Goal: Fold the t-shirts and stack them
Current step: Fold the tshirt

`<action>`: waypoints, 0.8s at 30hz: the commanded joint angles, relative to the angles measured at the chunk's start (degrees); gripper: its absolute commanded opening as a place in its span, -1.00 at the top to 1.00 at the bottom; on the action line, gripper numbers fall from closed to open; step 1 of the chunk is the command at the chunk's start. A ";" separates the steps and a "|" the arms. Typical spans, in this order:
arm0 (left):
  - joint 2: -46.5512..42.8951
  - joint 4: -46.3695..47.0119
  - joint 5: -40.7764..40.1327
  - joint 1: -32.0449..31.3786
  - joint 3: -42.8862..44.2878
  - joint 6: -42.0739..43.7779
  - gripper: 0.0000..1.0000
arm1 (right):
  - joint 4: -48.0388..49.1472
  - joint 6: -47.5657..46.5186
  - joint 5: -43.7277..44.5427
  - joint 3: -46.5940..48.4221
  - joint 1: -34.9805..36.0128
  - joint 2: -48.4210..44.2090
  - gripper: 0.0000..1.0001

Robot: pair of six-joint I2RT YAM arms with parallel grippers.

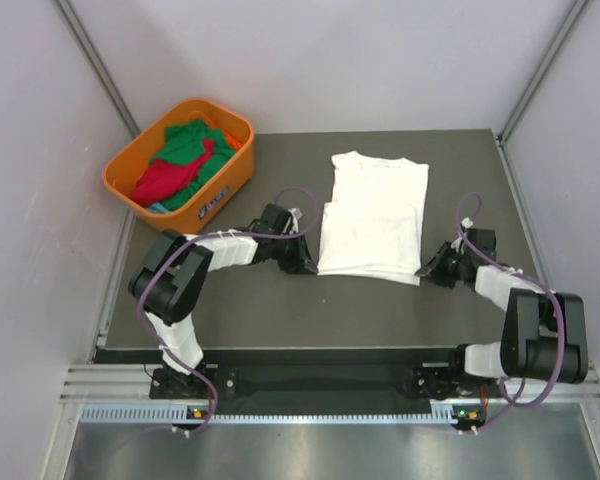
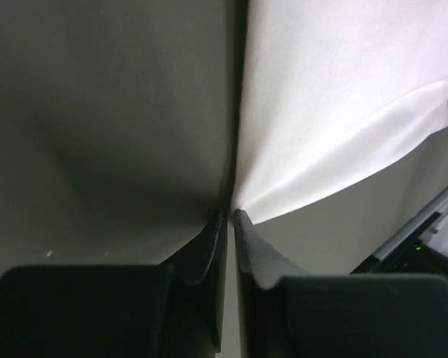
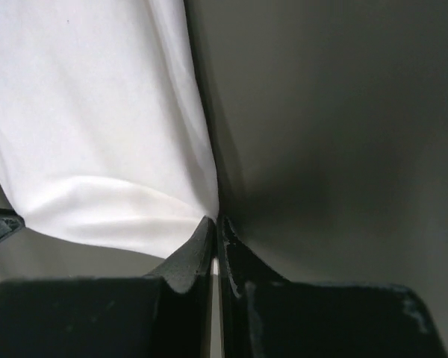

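White t-shirt [image 1: 372, 215], one, near corners pinched by left pincer [image 2: 230, 216] and right pincer [image 3: 214, 220].

white t-shirt [image 1: 372, 215], orange basket [image 1: 213, 194], green t-shirt [image 1: 185, 140], red t-shirt [image 1: 160, 181]

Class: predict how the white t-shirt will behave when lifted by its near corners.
Probably floppy: the white t-shirt puckers into creases where the left gripper and right gripper pinch it. It would likely sag between them. Seemingly light, being thin, flat-lying cloth.

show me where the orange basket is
Top view: the orange basket sits at the far left corner of the table, left of the white t-shirt.
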 commanded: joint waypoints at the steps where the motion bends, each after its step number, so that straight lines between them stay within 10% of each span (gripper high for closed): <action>1: -3.26 -2.69 -1.30 0.02 -2.77 1.01 0.44 | -7.17 -0.55 6.36 -2.41 -0.88 -4.30 1.00; 10: -7.83 -9.44 -5.85 0.20 3.98 4.60 0.14 | -7.26 0.96 5.95 -3.42 -0.88 -7.32 0.82; 14: -5.55 -10.87 -9.02 0.99 13.64 9.08 0.17 | -8.76 -1.86 4.78 1.95 -0.88 -6.79 0.36; 24: 15.78 -8.93 -7.89 4.24 39.82 10.94 0.03 | -4.55 -8.53 0.05 21.81 -1.94 9.90 0.08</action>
